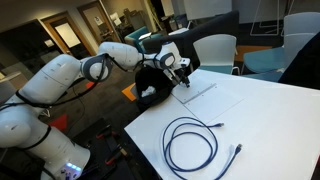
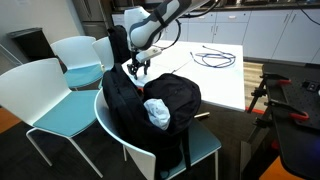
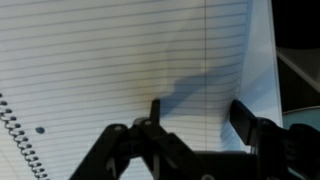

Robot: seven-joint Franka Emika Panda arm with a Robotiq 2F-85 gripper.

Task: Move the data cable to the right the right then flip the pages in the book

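Clearly the book (image 3: 120, 60) lies open right beneath the gripper (image 3: 198, 122), its lined page filling the wrist view, with the wire binding (image 3: 14, 128) off to one side and the free edge near the opposite finger. The pages look thin, light and floppy, easy to crease, so I judge the best hold is a gentle pinch at that loose edge, away from the binding. The jaws stand apart with nothing between them. The arm (image 1: 60, 80) reaches out, wrist bent down over the table (image 1: 260, 120) corner beside the black bag (image 2: 180, 95). The cable (image 1: 190, 140) lies in limp loops well apart from the gripper.
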